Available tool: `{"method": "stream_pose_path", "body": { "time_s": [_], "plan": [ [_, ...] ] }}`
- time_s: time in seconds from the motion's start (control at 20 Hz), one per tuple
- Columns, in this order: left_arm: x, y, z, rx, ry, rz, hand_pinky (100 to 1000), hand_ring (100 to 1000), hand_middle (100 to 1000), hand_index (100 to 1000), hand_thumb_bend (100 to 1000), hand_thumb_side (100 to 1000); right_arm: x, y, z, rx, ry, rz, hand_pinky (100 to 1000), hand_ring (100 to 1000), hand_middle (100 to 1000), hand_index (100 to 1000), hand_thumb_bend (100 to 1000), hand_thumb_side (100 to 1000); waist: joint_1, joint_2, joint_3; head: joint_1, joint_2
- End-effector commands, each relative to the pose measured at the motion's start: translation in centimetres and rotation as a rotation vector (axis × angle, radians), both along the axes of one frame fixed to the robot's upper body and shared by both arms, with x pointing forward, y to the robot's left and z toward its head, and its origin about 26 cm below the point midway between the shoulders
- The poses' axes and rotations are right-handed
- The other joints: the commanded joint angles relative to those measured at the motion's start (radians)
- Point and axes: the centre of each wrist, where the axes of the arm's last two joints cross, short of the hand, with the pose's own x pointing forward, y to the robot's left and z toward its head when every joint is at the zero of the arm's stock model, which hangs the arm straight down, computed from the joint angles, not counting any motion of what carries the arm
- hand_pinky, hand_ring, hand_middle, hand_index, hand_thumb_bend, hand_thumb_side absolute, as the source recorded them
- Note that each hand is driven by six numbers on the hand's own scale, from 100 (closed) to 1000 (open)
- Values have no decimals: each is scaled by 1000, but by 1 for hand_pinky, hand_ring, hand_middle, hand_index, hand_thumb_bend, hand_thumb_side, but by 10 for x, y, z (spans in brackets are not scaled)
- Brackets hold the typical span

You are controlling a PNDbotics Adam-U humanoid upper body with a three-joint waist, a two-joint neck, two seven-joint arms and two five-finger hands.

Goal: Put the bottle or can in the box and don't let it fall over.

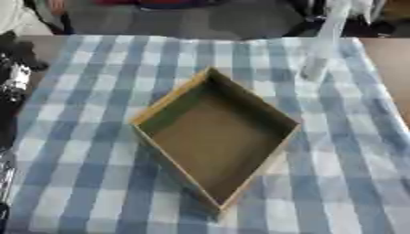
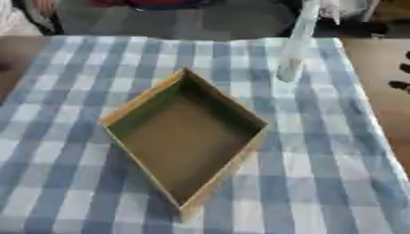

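Left eye view: open brown cardboard box (image 1: 216, 137) on blue-and-white checked cloth (image 1: 88, 183) over tabletop, nothing inside. Tall clear plastic bottle (image 1: 319, 55) upright beyond box's far right corner, apart. Left robot hand (image 1: 14, 77) at left edge, finger state indiscernible.

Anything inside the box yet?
No. The box shows only its bare brown floor; nothing hides it. The clear bottle stands outside, beyond its far right side, on the checked cloth.
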Motion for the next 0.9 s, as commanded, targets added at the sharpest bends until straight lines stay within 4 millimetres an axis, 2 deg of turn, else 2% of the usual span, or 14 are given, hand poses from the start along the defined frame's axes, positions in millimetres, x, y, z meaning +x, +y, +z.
{"method": "stream_pose_path", "body": {
  "time_s": [0.05,0.25,0.45,0.9],
  "plan": [
    [-2,1,9,10,-29,-1,1000,660,768,917,276,512,0,-4,14,-15,-33,1,817,1000,1000,979,100,802,-3,-15,-1,1,-6],
    [-2,1,10,10,-29,0,1000,660,768,917,276,512,0,-4,13,-18,-31,3,817,1000,1000,979,100,802,-3,-13,0,0,-6],
    [-1,-1,10,10,-26,-14,1000,660,768,917,271,514,9,-1,17,-44,-9,35,823,1000,1000,999,100,815,-1,-9,8,-12,-8],
    [1,-4,9,9,-21,-34,1000,660,768,917,262,520,24,-27,19,-70,32,8,824,1000,1000,996,100,825,5,-16,23,-28,-19]
  ]
}}
